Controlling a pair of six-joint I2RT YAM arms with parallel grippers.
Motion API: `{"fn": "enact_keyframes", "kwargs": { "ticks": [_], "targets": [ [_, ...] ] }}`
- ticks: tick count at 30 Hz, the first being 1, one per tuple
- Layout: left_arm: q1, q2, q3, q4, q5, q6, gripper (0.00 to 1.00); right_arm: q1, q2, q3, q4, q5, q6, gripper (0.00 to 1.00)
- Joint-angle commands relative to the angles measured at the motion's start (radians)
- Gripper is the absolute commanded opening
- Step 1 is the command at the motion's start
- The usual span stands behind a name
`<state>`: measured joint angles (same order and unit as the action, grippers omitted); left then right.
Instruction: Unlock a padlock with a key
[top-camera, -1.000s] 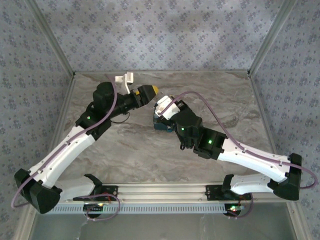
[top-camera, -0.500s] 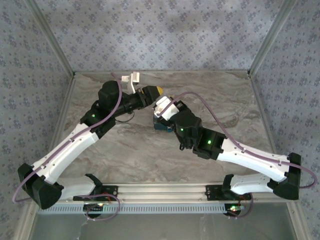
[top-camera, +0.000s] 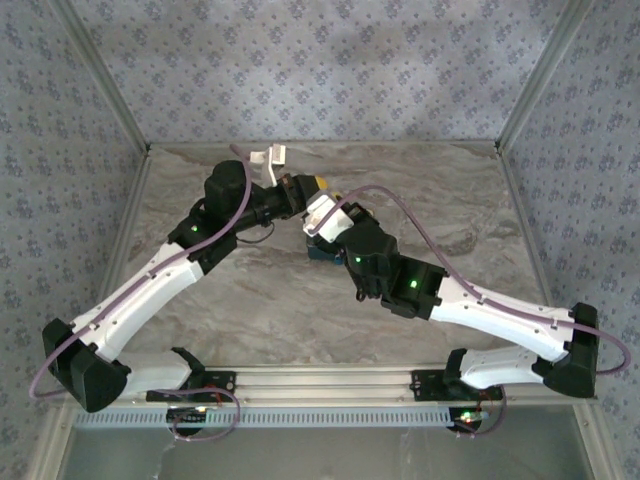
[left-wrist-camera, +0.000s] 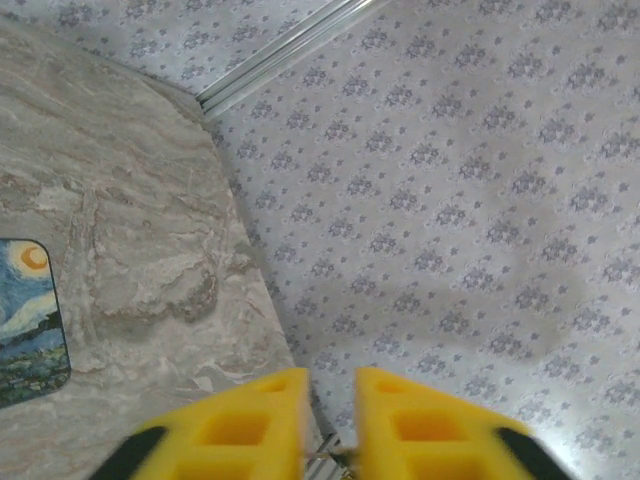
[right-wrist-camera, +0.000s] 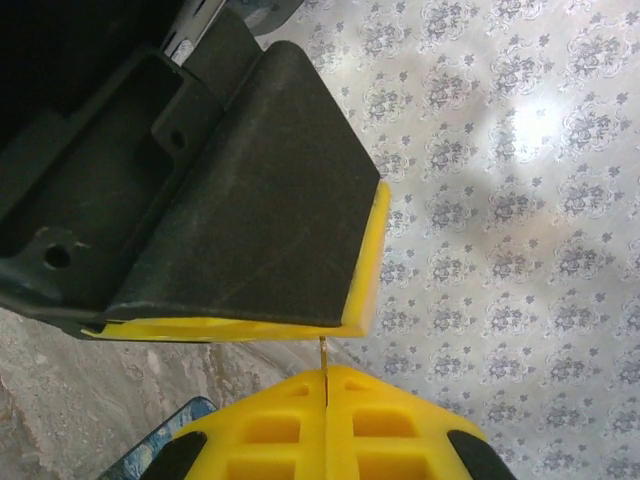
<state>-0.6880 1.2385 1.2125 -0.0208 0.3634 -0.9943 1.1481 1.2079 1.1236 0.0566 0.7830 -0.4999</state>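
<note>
1. Left wrist: saw the left tool (left-wrist-camera: 331, 385) set narrow, with its yellow fingers (left-wrist-camera: 245, 420) close together and only a slim gap between. Noted a small silvery piece (left-wrist-camera: 328, 458) in that gap at the bottom edge, too small to name, so could not tell whether anything was gripped. Spotted the swirl-painted box (left-wrist-camera: 25, 320) lying flat on the marbled bench (left-wrist-camera: 130, 230), off to the left.
2. Right wrist: found the right tool (right-wrist-camera: 326, 385) closed on the key (right-wrist-camera: 323, 358), a thin silvery sliver standing up from between the yellow pads, with the tip against the yellow edge of a left-tool finger just above.
3. Top external: saw both tools tip to tip over the far middle of the bench, just beyond the box.
</note>
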Motion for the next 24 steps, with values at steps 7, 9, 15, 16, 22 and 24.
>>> {"fn": "enact_keyframes", "kwargs": {
  "ticks": [7, 9, 15, 16, 22, 24],
  "targets": [
    [-0.004, -0.014, 0.039, -0.001, 0.001, 0.055, 0.0, 0.007, -0.013, 0.006, -0.03, 0.014, 0.028, 0.08],
    [-0.004, -0.016, 0.053, -0.045, -0.016, 0.095, 0.0, -0.002, -0.031, 0.009, -0.09, -0.009, 0.085, 0.22],
    [0.018, -0.02, 0.061, -0.141, -0.064, 0.203, 0.0, -0.109, -0.136, -0.048, -0.23, -0.18, 0.349, 0.31],
    [0.025, -0.022, 0.054, -0.143, -0.062, 0.213, 0.0, -0.135, -0.151, -0.06, -0.245, -0.218, 0.396, 0.32],
    [0.059, -0.03, -0.01, -0.078, -0.003, 0.26, 0.0, -0.339, -0.251, -0.145, -0.269, -0.601, 0.689, 0.44],
    [0.065, -0.032, -0.029, -0.048, 0.019, 0.261, 0.0, -0.425, -0.277, -0.19, -0.219, -0.777, 0.788, 0.45]
  ]
}}
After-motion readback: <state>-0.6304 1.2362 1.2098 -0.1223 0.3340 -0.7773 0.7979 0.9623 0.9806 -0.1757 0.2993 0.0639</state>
